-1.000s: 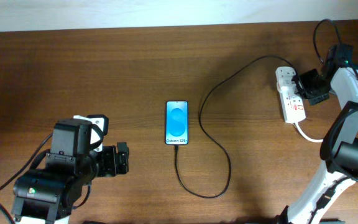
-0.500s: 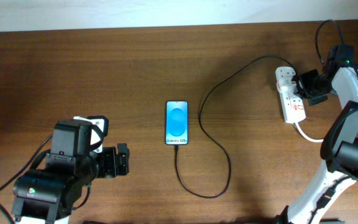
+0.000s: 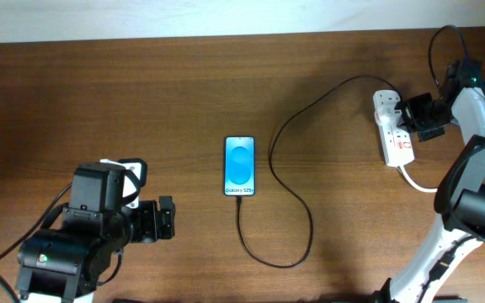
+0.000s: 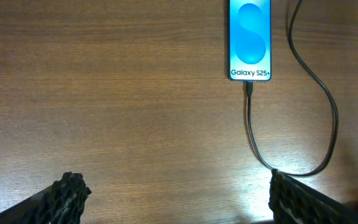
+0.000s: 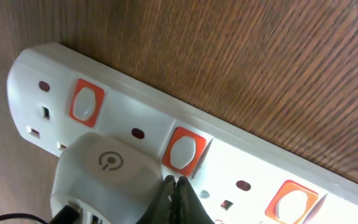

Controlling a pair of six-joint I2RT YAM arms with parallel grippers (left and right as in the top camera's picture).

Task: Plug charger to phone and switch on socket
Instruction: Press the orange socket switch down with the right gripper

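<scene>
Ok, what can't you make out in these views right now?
Right wrist: whether the middle switch on the socket is on; the right gripper overlaps its lower edge.
Overhead: switch states, too small.
Left wrist: phone top, cut off by the frame edge.

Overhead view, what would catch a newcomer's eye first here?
The phone, its bright blue screen glowing at the centre, with the black charger plugged into its bottom edge and looping away to the right. At the far right, the right pincer, shut, points at a red switch on the white socket.
</scene>
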